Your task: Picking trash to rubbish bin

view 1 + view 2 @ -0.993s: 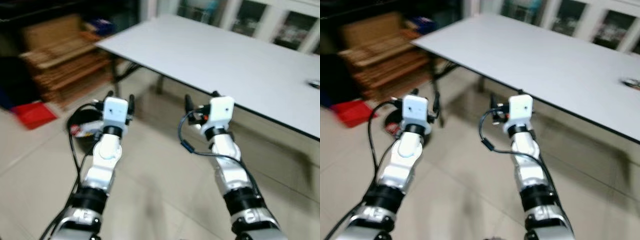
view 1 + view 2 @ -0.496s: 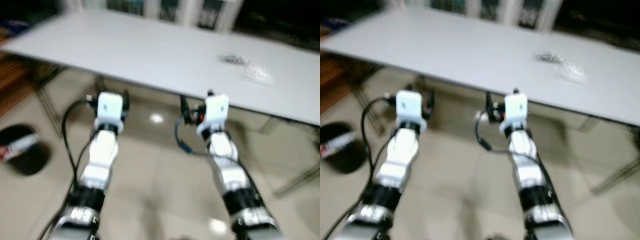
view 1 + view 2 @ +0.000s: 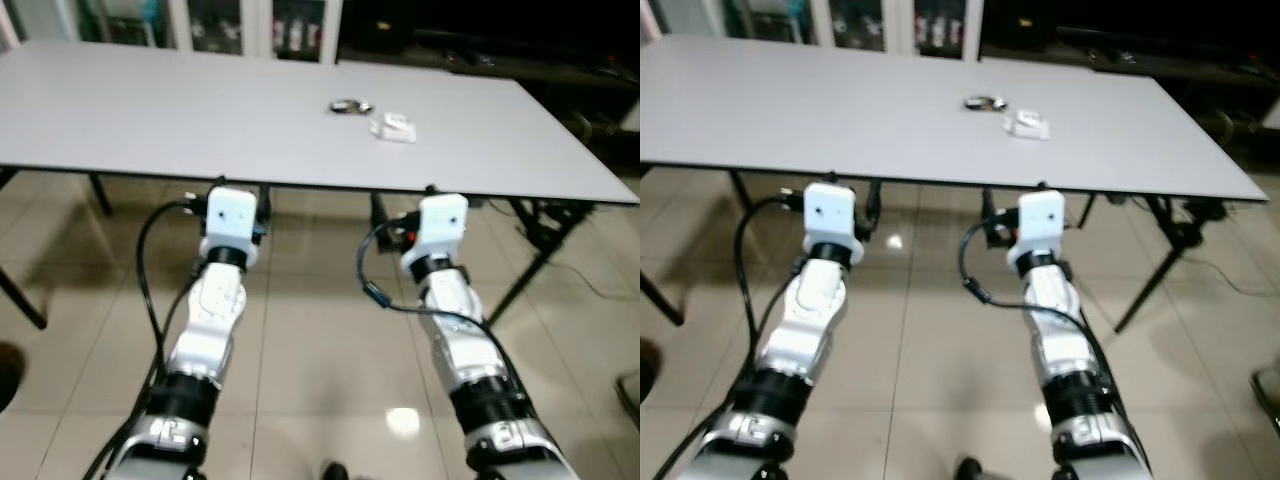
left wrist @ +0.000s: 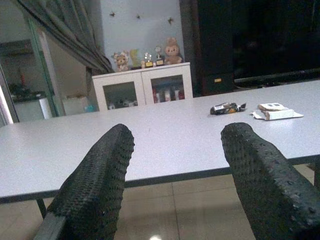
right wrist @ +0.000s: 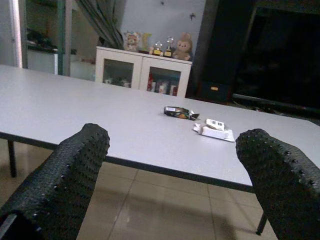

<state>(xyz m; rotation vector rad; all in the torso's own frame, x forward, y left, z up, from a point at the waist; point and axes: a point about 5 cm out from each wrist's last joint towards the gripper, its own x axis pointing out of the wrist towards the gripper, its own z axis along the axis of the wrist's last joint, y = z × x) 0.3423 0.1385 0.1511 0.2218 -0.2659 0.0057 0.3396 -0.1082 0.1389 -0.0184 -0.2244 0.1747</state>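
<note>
Two bits of trash lie a little right of the middle of a long grey table [image 3: 150, 110]: a dark crumpled wrapper [image 3: 348, 105] and a white flattened packet [image 3: 393, 127] just beside it. My left gripper [image 3: 238, 190] and right gripper [image 3: 402, 196] are held up side by side just short of the table's near edge, a little above its top. Both are open with nothing between their fingers. Along the left wrist view's fingers [image 4: 100, 175] the wrapper [image 4: 227, 107] and packet [image 4: 276, 113] sit far off; the right wrist view also has the wrapper [image 5: 180, 113] and packet [image 5: 215, 130].
Black table legs [image 3: 520, 270] stand on the tiled floor under the table. White cabinets with glass doors [image 3: 250, 25] and dark furniture [image 3: 470, 40] line the back wall. A dark round shape [image 3: 5, 372] touches the picture's left edge on the floor.
The camera has swung right: the black bin and stacked cardboard slid off to the left, and the table with the trash now lies square ahead. Both arms kept their raised pose.
</note>
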